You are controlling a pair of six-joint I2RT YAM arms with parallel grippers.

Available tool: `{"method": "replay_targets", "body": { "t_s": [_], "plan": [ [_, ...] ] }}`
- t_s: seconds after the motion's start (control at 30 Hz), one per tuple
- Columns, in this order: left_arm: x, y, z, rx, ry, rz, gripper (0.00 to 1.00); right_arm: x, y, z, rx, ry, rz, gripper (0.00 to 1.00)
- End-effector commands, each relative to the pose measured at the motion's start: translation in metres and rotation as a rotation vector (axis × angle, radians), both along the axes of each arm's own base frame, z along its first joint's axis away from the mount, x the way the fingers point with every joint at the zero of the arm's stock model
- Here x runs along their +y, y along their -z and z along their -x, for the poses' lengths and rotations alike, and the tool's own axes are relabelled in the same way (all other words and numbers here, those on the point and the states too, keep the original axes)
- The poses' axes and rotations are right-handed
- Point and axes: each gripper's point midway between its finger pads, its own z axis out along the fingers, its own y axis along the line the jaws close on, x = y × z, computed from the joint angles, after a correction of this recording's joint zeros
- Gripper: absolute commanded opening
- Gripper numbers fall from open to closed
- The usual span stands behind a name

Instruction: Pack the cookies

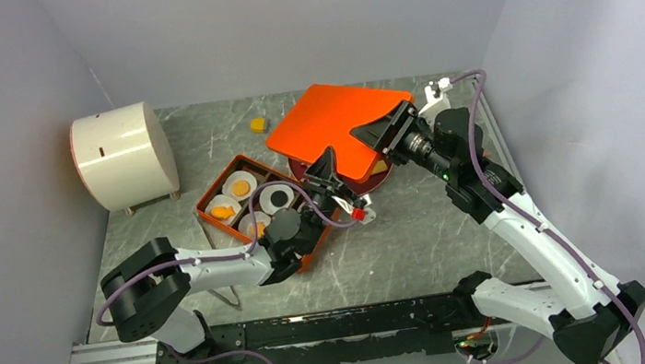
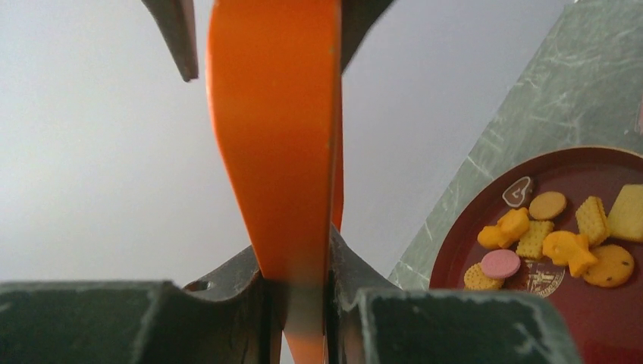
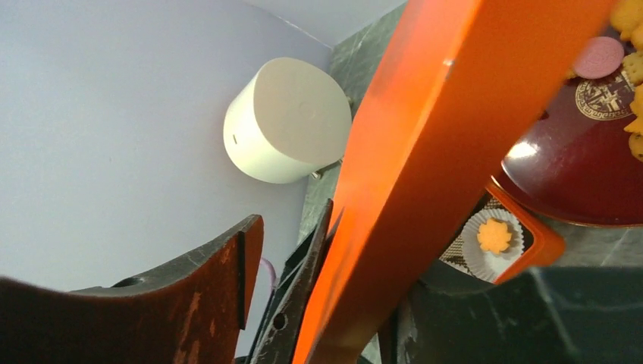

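A flat orange lid (image 1: 330,125) hangs tilted over a dark red plate (image 1: 376,178) that it mostly hides. My left gripper (image 1: 328,165) is shut on the lid's near edge; the left wrist view shows the lid (image 2: 273,152) pinched between the jaws. My right gripper (image 1: 384,128) straddles the lid's right edge, open, with one finger (image 3: 189,296) apart from the lid (image 3: 425,174). Several cookies (image 2: 546,235), orange, yellow and one pink (image 3: 599,57), lie on the plate (image 2: 606,318). An orange box (image 1: 212,216) holds paper cups with cookies (image 1: 241,188).
A white cylinder (image 1: 123,156) lies on its side at the back left, also in the right wrist view (image 3: 288,121). One loose orange cookie (image 1: 257,125) lies on the table behind the box. A flower cookie (image 3: 494,235) sits in a cup in the box's corner. Grey walls enclose the table.
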Motion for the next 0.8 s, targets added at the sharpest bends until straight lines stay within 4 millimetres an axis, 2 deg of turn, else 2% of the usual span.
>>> {"method": "replay_targets", "body": {
  "t_s": [0.0, 0.27, 0.4, 0.47, 0.5, 0.63, 0.77],
  "plan": [
    [0.011, -0.028, 0.009, -0.091, -0.012, -0.006, 0.05, 0.0, -0.023, 0.005, -0.063, -0.012, -0.067, 0.53],
    [0.021, -0.021, 0.009, -0.057, -0.032, -0.009, 0.05, 0.0, -0.01, 0.007, -0.03, -0.004, -0.099, 0.21],
    [0.032, -0.021, 0.01, -0.008, -0.044, 0.025, 0.09, -0.002, -0.008, 0.005, -0.038, 0.014, -0.123, 0.06],
    [0.038, -0.016, 0.009, 0.037, -0.053, 0.036, 0.17, -0.004, -0.007, 0.002, -0.043, 0.036, -0.124, 0.01],
    [0.042, -0.014, 0.009, 0.059, -0.053, 0.043, 0.24, -0.005, -0.006, 0.001, -0.049, 0.043, -0.123, 0.0],
    [0.056, 0.0, 0.01, 0.155, -0.056, 0.064, 0.43, -0.009, -0.004, -0.007, -0.063, 0.073, -0.123, 0.0],
    [0.075, 0.01, 0.007, 0.255, -0.069, 0.105, 0.7, -0.015, 0.0, -0.017, -0.077, 0.108, -0.116, 0.0]
  ]
}}
